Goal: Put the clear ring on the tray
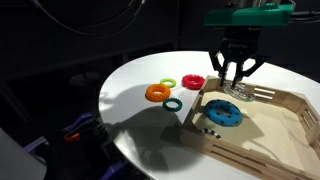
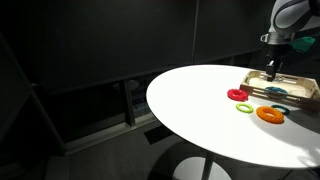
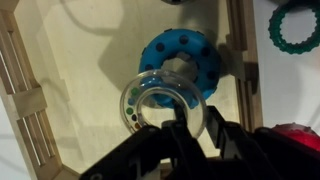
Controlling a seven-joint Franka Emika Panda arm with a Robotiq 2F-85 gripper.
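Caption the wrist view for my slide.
Pincer holds the clear ring above the wooden tray, where the blue ring already lies.

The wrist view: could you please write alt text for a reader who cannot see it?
The gripper holds the clear ring in its jaws above the wooden tray, partly over a blue ring lying inside it. A dark green ring and a red ring lie outside the tray's wall.
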